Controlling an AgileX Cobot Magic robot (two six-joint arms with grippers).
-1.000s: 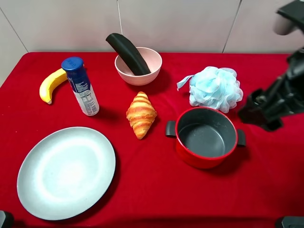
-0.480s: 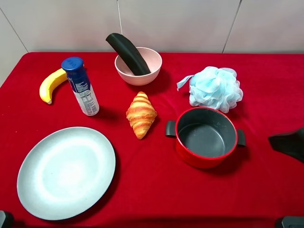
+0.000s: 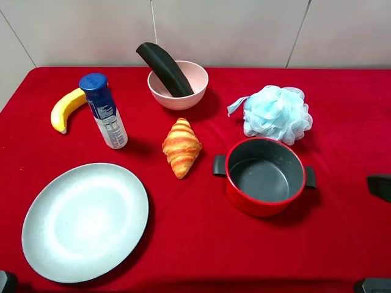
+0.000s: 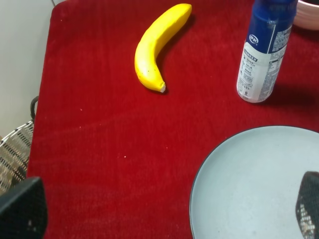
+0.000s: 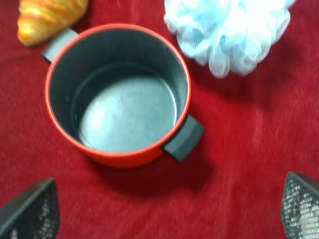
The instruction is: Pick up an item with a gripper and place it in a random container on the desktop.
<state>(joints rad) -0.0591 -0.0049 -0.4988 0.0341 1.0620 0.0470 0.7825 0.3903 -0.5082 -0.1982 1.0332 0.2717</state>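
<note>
The black item (image 3: 164, 66) leans in the pale pink container (image 3: 189, 91) at the back of the red desktop (image 3: 195, 207), one end sticking out over the rim. My right gripper (image 5: 167, 211) is open and empty over the cloth beside the red pot (image 5: 119, 94); only a dark sliver of it (image 3: 381, 185) shows at the right edge of the high view. In the left wrist view my left gripper (image 4: 164, 209) is open and empty, above the edge of the grey plate (image 4: 249, 189). Neither gripper is near the item or the container.
A banana (image 3: 66, 108) and a blue spray can (image 3: 104, 113) stand at the left. A croissant (image 3: 181, 146) lies mid-table. The red pot (image 3: 264, 176) sits at the right with a blue bath puff (image 3: 276, 113) behind it. The grey plate (image 3: 85, 220) fills the front left.
The right arm has pulled back to the right and nearly left the high view. The item stays in the pink bowl; nothing else moved.
</note>
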